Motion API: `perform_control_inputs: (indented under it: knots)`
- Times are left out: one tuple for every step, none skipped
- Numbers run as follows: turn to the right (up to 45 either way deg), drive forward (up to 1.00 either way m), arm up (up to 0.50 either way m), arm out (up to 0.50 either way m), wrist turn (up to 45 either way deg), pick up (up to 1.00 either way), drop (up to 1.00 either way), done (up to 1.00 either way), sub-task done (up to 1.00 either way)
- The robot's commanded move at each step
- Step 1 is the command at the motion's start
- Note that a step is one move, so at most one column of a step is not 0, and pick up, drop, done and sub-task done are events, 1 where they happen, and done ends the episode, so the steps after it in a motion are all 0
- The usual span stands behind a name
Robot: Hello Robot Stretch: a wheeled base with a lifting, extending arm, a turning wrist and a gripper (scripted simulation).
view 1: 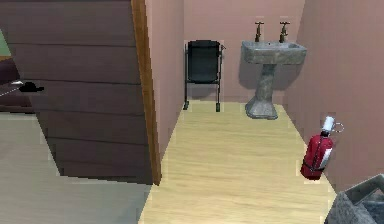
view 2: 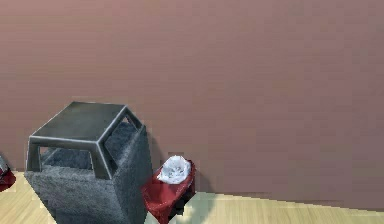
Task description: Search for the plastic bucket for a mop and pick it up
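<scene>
1. Tool: state cannot be told.
2. Grey bin (view 2: 90,170), near right in the forward view, on the light wooden floor (view 1: 230,160); open-framed top, square body.
3. Red container (view 2: 168,192), touching the bin's right side in the arm side view, something white inside.
4. Red vessel with a grey handle (view 1: 318,155), just beyond the bin, by the right wall. It is a fire extinguisher, not the plastic bucket.
5. Brown panelled door (view 1: 90,90), left.
6. Black stand (view 1: 204,65), far wall.
7. Pedestal sink (view 1: 270,60), far right, two taps.
</scene>
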Motion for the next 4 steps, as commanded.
perform_control_inputs:
  knots:
    - [0.0,0.0,0.0,0.4,0.0,0.0,0.0,0.0,0.0]
    - [0.0,0.0,0.0,0.0,45.0,0.0,0.0,0.0,0.0]
    - [0.0,0.0,0.0,0.0,45.0,0.0,0.0,0.0,0.0]
    - [0.0,0.0,0.0,0.0,45.0,0.0,0.0,0.0,0.0]
